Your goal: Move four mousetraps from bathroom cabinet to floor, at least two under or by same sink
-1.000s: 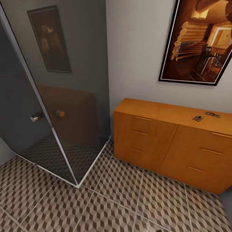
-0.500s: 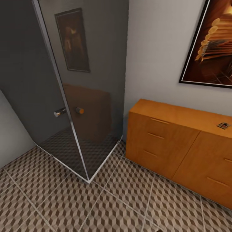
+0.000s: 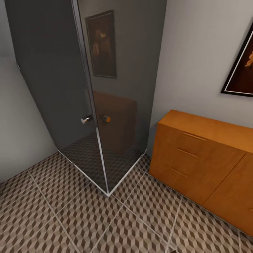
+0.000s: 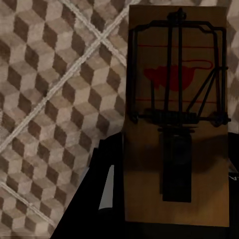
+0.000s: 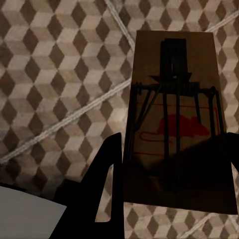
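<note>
Gripping one mousetrap (image 4: 177, 114) between the left gripper (image 4: 169, 199) fingers, another mousetrap (image 5: 177, 124) between the right gripper (image 5: 169, 199) fingers, both hanging above the bathroom floor (image 3: 70, 218). Carrying two traps away from the cabinet (image 3: 203, 154) corner; needing next to find the sink and lower them beside it.

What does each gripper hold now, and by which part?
Each holds a flat tan wooden mousetrap with dark metal wire: the left gripper's and the right gripper's, both apparently gripped at the near end of the board.
</note>
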### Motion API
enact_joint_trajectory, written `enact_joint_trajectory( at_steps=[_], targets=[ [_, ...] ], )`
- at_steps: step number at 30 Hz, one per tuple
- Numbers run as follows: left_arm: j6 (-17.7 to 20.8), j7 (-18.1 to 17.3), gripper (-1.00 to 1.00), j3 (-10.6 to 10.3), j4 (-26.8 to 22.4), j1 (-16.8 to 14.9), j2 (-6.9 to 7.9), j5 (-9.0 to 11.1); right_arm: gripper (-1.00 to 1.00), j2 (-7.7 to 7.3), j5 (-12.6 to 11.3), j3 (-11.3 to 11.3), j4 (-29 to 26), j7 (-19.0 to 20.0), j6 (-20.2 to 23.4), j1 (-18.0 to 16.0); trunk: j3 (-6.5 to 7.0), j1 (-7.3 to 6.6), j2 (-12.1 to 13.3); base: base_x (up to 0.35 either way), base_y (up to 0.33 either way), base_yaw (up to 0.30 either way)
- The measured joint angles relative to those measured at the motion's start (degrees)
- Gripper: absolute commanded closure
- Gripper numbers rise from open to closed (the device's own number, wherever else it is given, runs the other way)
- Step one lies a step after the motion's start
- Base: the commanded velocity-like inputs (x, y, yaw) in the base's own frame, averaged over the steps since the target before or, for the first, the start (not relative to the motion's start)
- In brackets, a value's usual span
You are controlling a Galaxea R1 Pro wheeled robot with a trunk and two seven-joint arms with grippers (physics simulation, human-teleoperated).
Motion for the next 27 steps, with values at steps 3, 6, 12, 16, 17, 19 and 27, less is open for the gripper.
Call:
enact_joint_trajectory(
  at_steps=[3,6,12,16,17,19,27],
  targets=[
    [0.0,0.0,1.00,0.0,0.0,0.0,0.00,0.0,1.00,0.00,0.0,0.0,0.0,0.0,0.0,0.0,0.00,0.00,0.0,0.000,0.000,0.286],
    [0.0,0.0,1.00,0.0,0.0,0.0,0.00,0.0,1.00,0.00,0.0,0.0,0.0,0.0,0.0,0.0,0.00,0.00,0.0,0.000,0.000,0.286],
    [0.0,0.0,1.00,0.0,0.0,0.0,0.00,0.0,1.00,0.00,0.0,0.0,0.0,0.0,0.0,0.0,0.00,0.00,0.0,0.000,0.000,0.286],
    [0.0,0.0,1.00,0.0,0.0,0.0,0.00,0.0,1.00,0.00,0.0,0.0,0.0,0.0,0.0,0.0,0.00,0.00,0.0,0.000,0.000,0.286],
    [0.0,0.0,1.00,0.0,0.0,0.0,0.00,0.0,1.00,0.00,0.0,0.0,0.0,0.0,0.0,0.0,0.00,0.00,0.0,0.000,0.000,0.286],
    [0.0,0.0,1.00,0.0,0.0,0.0,0.00,0.0,1.00,0.00,0.0,0.0,0.0,0.0,0.0,0.0,0.00,0.00,0.0,0.000,0.000,0.286],
    [0.0,0.0,1.00,0.0,0.0,0.0,0.00,0.0,1.00,0.00,0.0,0.0,0.0,0.0,0.0,0.0,0.00,0.00,0.0,0.000,0.000,0.286]
  ],
)
